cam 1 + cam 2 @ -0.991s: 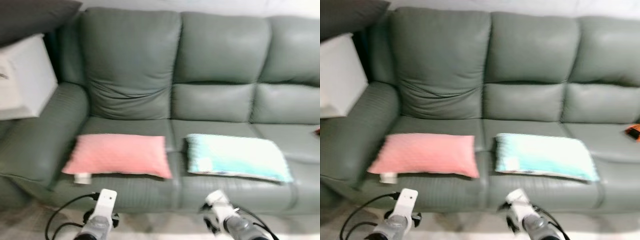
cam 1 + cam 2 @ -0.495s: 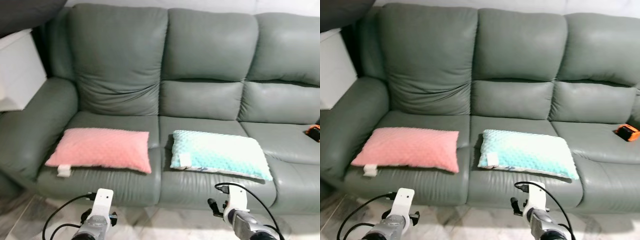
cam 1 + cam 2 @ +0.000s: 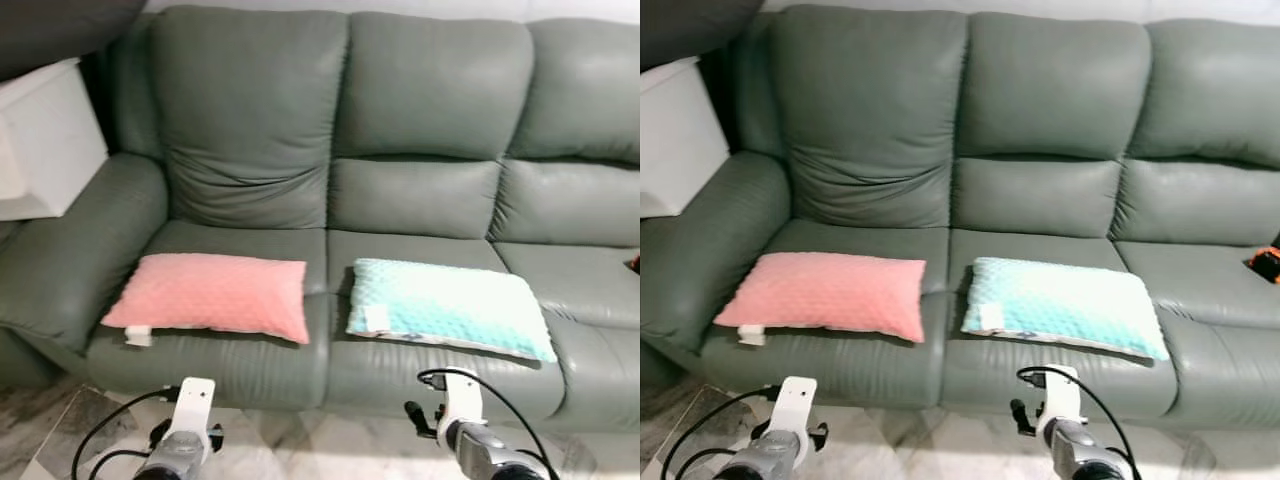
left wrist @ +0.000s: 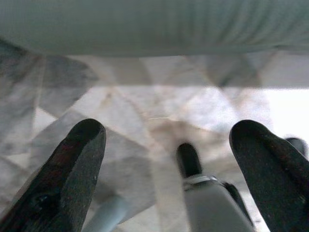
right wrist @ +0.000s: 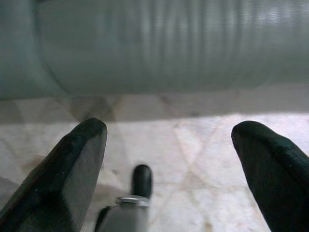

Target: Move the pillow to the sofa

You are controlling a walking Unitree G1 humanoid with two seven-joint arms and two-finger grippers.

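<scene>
Since the earlier frames the whole view has slid slightly, a shift of the head camera; the pillows lie on the same seats, and the right arm, moving level, holds about the same low height. The pink pillow (image 3: 212, 296) lies flat on the left seat of the grey-green sofa (image 3: 430, 130), and the teal pillow (image 3: 447, 308) lies flat on the middle seat, the two apart on either side of the seat seam. The left end effector (image 4: 169, 164) hangs released, fingers spread wide over the marble floor (image 4: 159, 101) before the sofa's front. The right end effector (image 5: 171, 166) is likewise released, empty, near the sofa base. A white box (image 3: 45, 135) sits beyond the left armrest.
</scene>
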